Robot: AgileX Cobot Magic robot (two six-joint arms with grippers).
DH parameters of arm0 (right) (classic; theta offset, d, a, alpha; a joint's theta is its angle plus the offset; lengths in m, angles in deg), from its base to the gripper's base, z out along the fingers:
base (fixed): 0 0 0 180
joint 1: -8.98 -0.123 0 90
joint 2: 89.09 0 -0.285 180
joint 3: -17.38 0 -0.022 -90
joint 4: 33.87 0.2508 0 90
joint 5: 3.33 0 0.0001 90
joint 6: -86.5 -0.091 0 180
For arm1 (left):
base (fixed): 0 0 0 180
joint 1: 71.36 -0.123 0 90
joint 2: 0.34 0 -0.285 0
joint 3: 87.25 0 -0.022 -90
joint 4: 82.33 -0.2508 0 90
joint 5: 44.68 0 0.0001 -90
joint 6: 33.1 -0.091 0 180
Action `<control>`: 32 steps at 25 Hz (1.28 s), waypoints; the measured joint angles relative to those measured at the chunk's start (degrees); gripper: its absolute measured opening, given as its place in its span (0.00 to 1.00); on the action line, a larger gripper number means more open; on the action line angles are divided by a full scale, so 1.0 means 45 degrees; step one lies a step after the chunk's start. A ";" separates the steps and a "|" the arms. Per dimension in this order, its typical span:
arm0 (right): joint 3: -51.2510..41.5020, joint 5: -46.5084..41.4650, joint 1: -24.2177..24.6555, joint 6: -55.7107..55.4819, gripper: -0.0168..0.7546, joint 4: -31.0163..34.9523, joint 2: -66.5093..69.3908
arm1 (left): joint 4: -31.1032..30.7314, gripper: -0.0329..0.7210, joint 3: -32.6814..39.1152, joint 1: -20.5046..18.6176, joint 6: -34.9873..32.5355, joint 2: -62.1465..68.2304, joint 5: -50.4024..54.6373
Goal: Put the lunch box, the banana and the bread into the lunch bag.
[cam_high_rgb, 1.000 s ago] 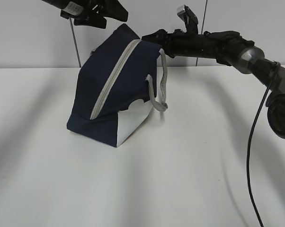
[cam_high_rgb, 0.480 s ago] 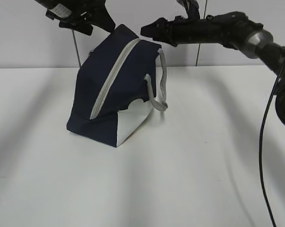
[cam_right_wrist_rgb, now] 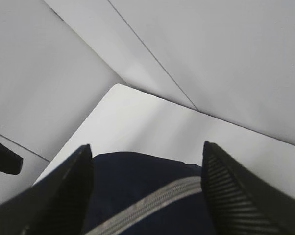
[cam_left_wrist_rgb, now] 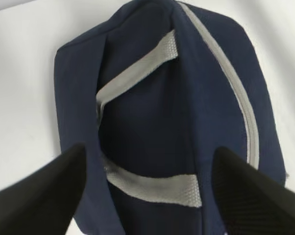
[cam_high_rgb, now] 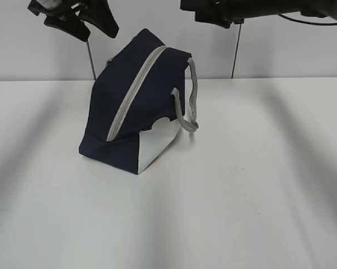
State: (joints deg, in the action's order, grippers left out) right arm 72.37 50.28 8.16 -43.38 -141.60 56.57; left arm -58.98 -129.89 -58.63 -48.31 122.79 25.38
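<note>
While I watch from the exterior camera, the lunch bag sits on the white tabletop a little to the 9 o'clock side of centre, tipped so its grey zipper runs up the slanted top face and looks closed along the stretch I can see. A grey strap handle hangs off its 3 o'clock edge, and a white side panel faces me at the bag's 5 o'clock corner.

My left gripper hangs in the air at the bag's 11 o'clock, clear of the fabric, with its fingers spread and nothing between them. Its wrist camera looks down at a slant on the navy bag, both fingertips framing the fabric and the two grey strap ends.

My right gripper is at the bag's 1 o'clock, high against the wall and also apart from the bag. Its wrist view shows the fingers parted and empty, the bag's top below them.

I cannot see the lunch box, banana or bread from any camera.
</note>
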 joint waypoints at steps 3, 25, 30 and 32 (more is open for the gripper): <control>-0.2558 -0.0893 0.0204 0.0583 0.68 0.0000 -0.1825 | -0.0573 0.74 0.0000 0.0000 0.0809 -0.0292 0.0285; -1.0760 -0.6433 -0.1835 0.1715 0.68 0.0160 -0.7398 | -0.2088 0.67 1.2226 0.0194 0.1639 -1.0683 -0.0736; -1.2027 -0.8330 -0.3323 0.2343 0.68 0.0304 -0.8120 | -0.2190 0.67 1.4695 0.0194 0.1920 -1.3646 -0.1362; -1.2523 -0.8964 -0.3815 0.2639 0.68 0.0358 -0.8354 | -0.2234 0.67 1.5503 0.0194 0.1930 -1.4603 -0.1389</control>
State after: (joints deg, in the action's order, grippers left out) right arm 16.01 9.95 -9.01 -31.50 -139.99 18.98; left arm -69.03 -60.12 -57.75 -39.62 57.07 19.13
